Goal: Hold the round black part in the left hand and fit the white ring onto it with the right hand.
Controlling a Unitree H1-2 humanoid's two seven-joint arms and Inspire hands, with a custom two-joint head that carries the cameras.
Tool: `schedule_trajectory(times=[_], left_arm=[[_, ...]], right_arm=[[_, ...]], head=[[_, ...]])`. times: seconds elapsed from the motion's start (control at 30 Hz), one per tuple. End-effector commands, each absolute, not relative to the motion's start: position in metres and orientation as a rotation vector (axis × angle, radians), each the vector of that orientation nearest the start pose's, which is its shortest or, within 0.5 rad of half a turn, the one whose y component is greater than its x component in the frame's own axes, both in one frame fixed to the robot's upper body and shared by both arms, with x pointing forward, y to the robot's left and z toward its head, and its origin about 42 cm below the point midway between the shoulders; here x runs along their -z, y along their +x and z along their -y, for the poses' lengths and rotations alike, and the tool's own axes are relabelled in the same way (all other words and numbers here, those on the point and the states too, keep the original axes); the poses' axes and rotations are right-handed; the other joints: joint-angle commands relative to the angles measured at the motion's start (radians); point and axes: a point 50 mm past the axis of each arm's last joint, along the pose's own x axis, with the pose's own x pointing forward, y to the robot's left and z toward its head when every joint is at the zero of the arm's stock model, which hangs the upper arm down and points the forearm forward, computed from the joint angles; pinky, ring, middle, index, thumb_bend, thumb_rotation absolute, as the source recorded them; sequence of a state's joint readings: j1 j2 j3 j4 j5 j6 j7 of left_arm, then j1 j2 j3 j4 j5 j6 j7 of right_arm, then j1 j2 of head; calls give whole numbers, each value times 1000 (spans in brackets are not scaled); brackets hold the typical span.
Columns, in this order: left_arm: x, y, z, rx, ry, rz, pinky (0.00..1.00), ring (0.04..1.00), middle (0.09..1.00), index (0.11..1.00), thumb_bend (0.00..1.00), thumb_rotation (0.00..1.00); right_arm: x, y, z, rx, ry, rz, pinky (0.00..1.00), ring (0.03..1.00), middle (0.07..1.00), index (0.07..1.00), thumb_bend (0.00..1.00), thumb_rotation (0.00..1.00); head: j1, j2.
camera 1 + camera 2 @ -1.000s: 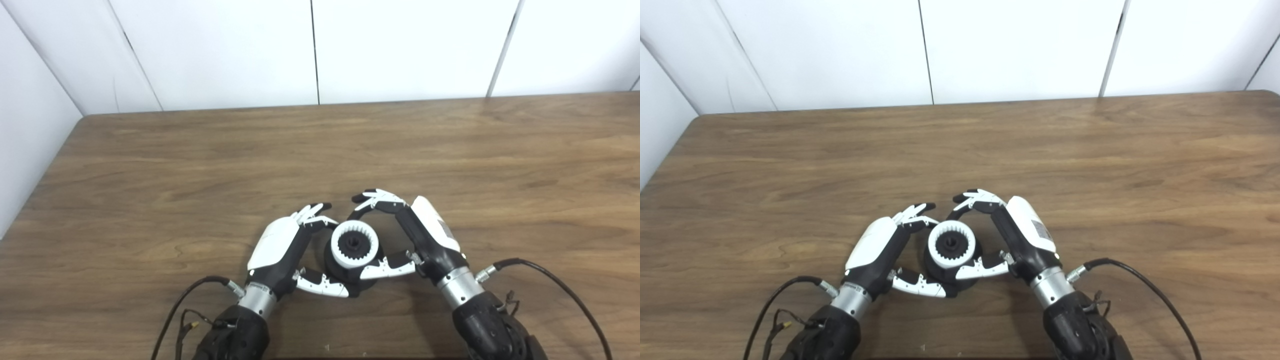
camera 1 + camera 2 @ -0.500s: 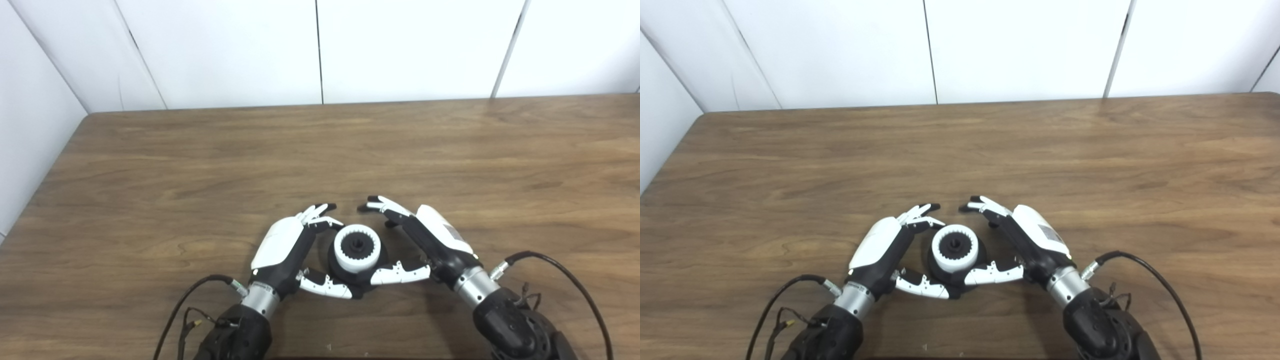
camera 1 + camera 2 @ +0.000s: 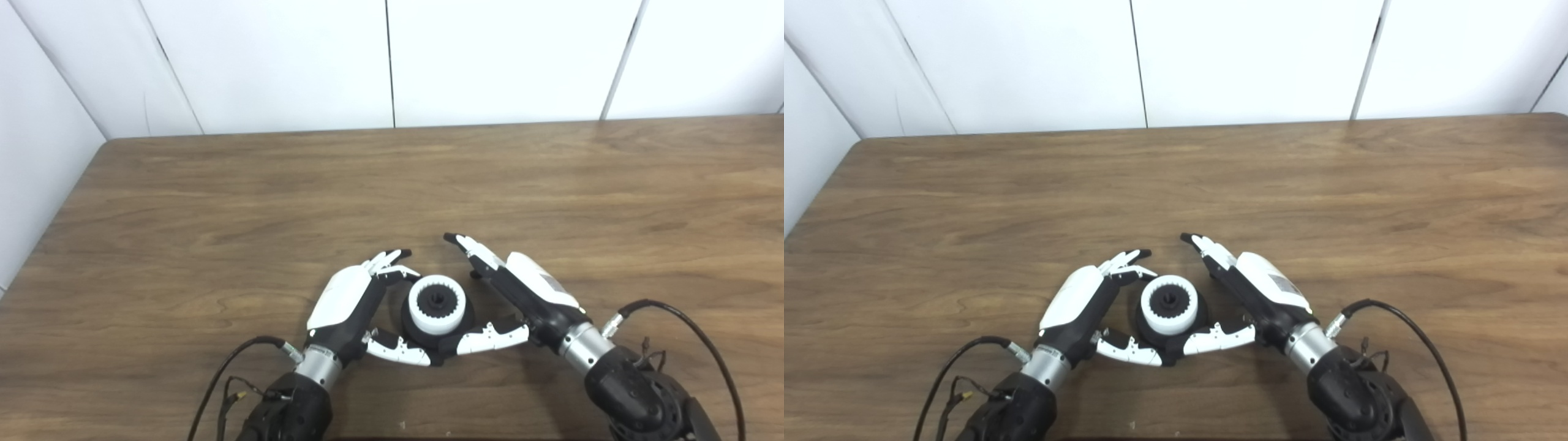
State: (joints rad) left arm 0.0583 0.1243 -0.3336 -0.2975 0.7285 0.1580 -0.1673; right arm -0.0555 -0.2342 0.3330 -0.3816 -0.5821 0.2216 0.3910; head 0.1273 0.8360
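Observation:
The round black part stands on the table near its front edge, and the white toothed ring sits on top of it, around its black hub. My left hand cups the part from the left, with fingertips at the ring's far left side and the thumb against the base. My right hand is open to the right of it. Its fingers point away past the ring without touching, and its thumb lies by the base's near right side.
The wooden table runs back to a white panelled wall and ends at the left beside another wall. A black cable loops from my right wrist, and another cable from my left wrist.
My right hand's fingers have uncurled from over the ring and drawn off to the right, letting it go. The ring stays on the black part. My left hand holds still; the camera shifted slightly.

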Motion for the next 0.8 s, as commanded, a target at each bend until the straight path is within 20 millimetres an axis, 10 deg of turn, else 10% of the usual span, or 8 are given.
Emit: schedule_trajectory(times=[0.0, 0.37, 0.77], left_arm=[[-149, 250, -159, 327, 827, 149, 960, 968, 941, 590, 883, 289], [-147, 252, -161, 332, 847, 147, 946, 970, 944, 616, 890, 302], [-147, 259, -167, 363, 925, 84, 926, 1000, 998, 855, 1000, 381]], right_arm=[[-183, 271, 172, -545, -822, 152, 887, 1000, 1000, 1000, 1000, 579], [-186, 274, 177, -515, -779, 160, 892, 1000, 1000, 1000, 1000, 586], [-188, 276, 185, -471, -741, 184, 859, 1000, 1000, 1000, 1000, 605]], head=[[0, 0], [-8, -12], [-10, -13]])
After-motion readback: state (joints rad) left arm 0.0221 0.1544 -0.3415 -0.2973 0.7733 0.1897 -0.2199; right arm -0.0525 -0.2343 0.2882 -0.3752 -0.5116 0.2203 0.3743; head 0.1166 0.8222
